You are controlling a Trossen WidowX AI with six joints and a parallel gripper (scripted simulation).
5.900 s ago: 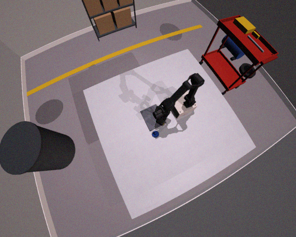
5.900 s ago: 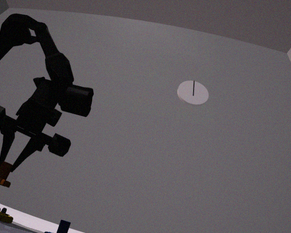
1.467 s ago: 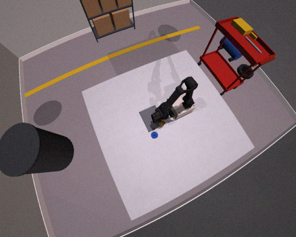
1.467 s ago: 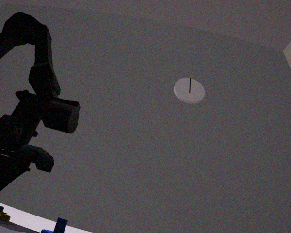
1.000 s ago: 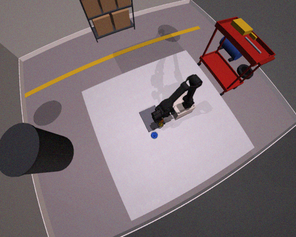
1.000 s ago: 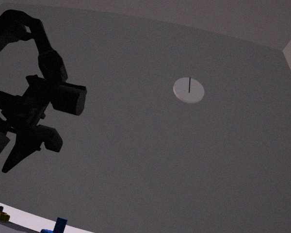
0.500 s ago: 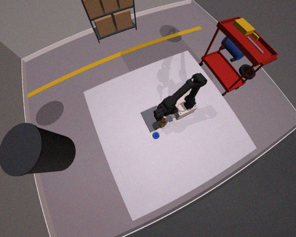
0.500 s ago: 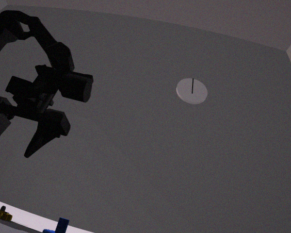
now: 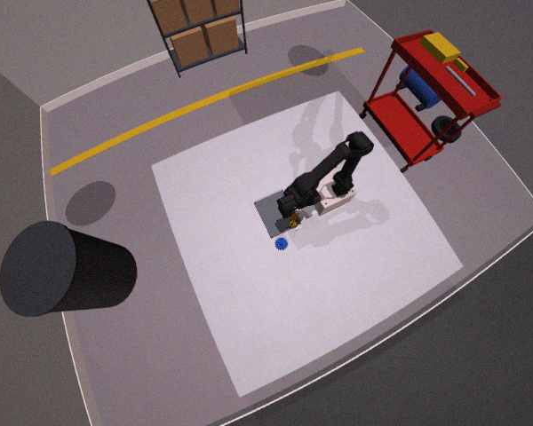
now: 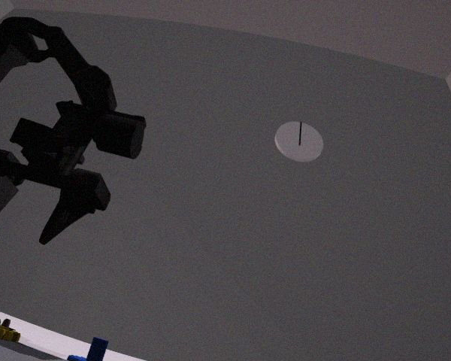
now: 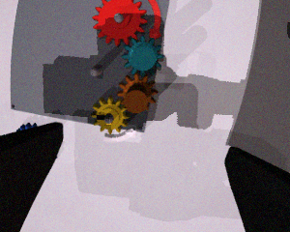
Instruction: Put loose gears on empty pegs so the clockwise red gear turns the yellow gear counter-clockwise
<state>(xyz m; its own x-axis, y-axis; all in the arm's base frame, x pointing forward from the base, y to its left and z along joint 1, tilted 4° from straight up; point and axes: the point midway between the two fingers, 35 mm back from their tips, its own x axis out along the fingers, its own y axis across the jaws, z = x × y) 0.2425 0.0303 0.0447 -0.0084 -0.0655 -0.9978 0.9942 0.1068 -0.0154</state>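
Note:
My gripper (image 10: 15,233) (image 11: 148,145) is open and empty, above the board and gears. On the grey board (image 9: 267,215) (image 11: 34,48), the red gear (image 11: 106,28), a teal gear (image 11: 144,54), an orange gear (image 9: 294,216) (image 11: 136,99) and the yellow gear (image 9: 293,225) (image 10: 9,335) (image 11: 113,114) form a curved row, neighbours appearing to touch at the teeth. I cannot tell whether teal and orange sit fully flat. A bare peg (image 11: 97,72) stands left of the teal gear in the wrist view. A blue gear (image 9: 281,243) (image 10: 97,348) (image 11: 28,128) stands on the table off the board.
The arm's pale base (image 9: 333,203) is beside the board. The red arrow (image 11: 158,19) is beside the red gear. The white arrow by the yellow gear is hard to make out. Arm shadows darken part of the board. A red cart (image 9: 402,126) and a black bin (image 9: 97,270) are farther off.

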